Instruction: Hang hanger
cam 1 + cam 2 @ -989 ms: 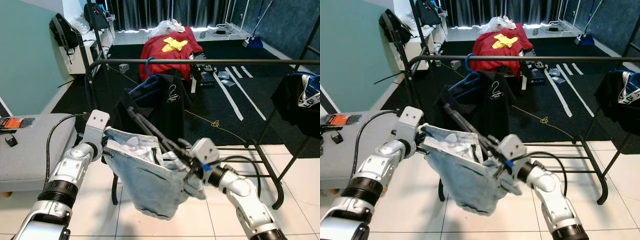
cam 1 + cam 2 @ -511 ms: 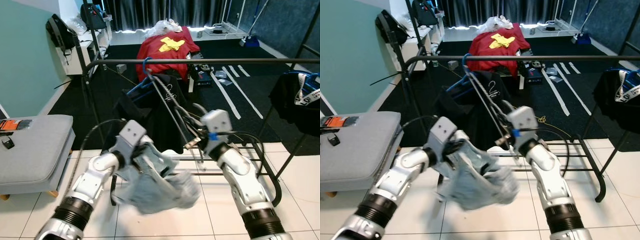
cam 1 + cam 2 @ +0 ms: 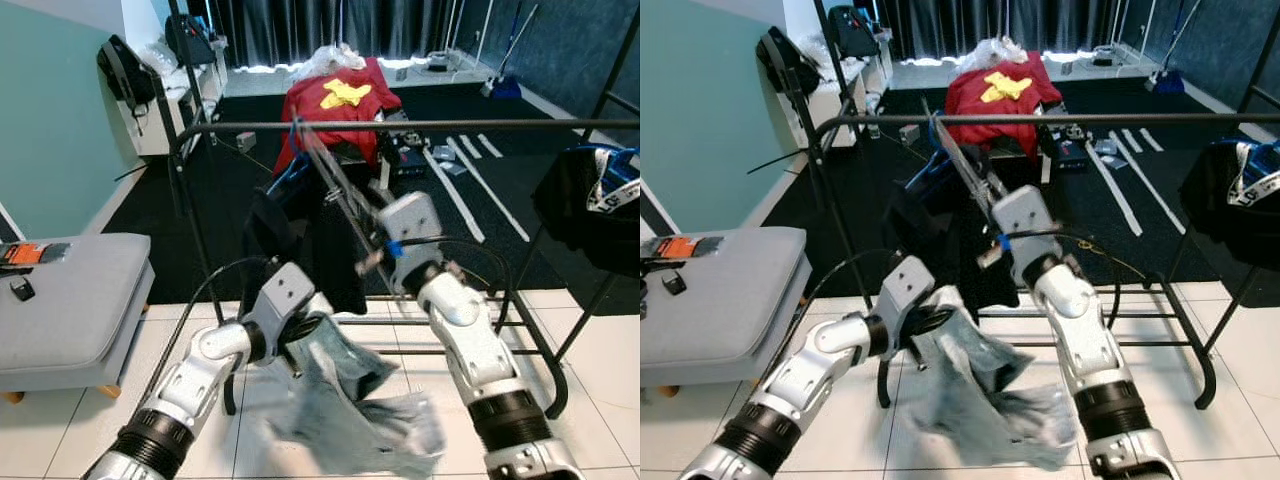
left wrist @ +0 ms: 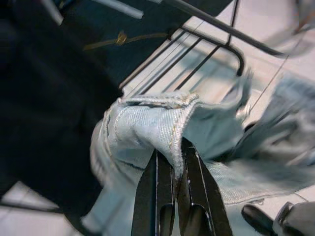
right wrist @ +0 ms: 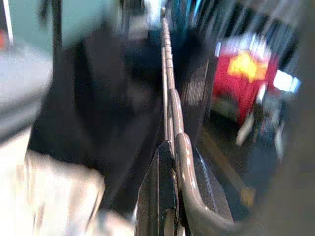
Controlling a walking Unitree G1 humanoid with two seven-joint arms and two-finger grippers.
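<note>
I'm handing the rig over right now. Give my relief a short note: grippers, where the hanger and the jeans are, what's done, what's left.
Right gripper: shut on the metal hanger, raised in front of the clothes rail.
Left gripper: shut on the waistband of the light denim jeans, low in front of the rack; the rest droops toward the tile floor.
Done: hanger brought up in front of the rail.
Left: bring the hook over the rail, seat it, then release both grippers.

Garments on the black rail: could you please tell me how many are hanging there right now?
2: a black garment left of centre, and a dark garment at the right end. Others may be hidden behind.
</note>
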